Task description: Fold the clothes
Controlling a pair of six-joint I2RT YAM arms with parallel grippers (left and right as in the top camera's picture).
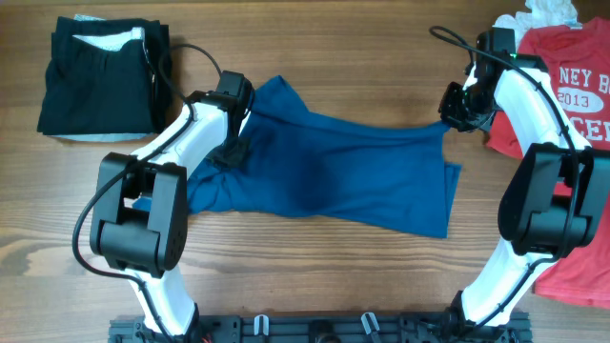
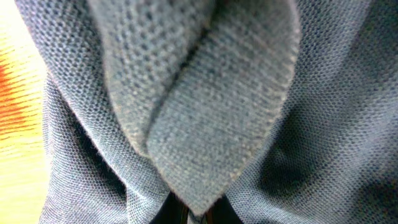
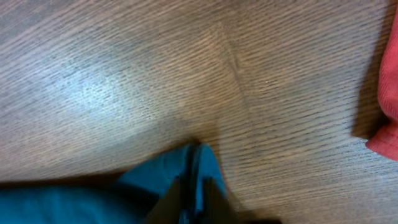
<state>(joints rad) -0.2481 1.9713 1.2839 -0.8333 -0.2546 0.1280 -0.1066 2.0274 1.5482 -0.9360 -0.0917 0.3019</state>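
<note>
A dark-blue shirt point(image 1: 334, 171) lies spread across the middle of the wooden table, stretched between both arms. My left gripper point(image 1: 240, 119) is shut on its left upper part; in the left wrist view the ribbed collar point(image 2: 211, 106) and knit cloth fill the frame, pinched between the jaws at the bottom edge. My right gripper point(image 1: 448, 116) is shut on the shirt's right upper corner point(image 3: 199, 168), held a little above the table. A red T-shirt point(image 1: 562, 114) with white lettering lies at the far right. A folded black garment point(image 1: 100, 76) lies at the back left.
A white piece point(image 1: 548, 11) shows above the red T-shirt at the back right. A red cloth edge point(image 3: 388, 93) runs along the right side of the right wrist view. Black cables point(image 1: 186, 57) trail from the left arm over the black garment.
</note>
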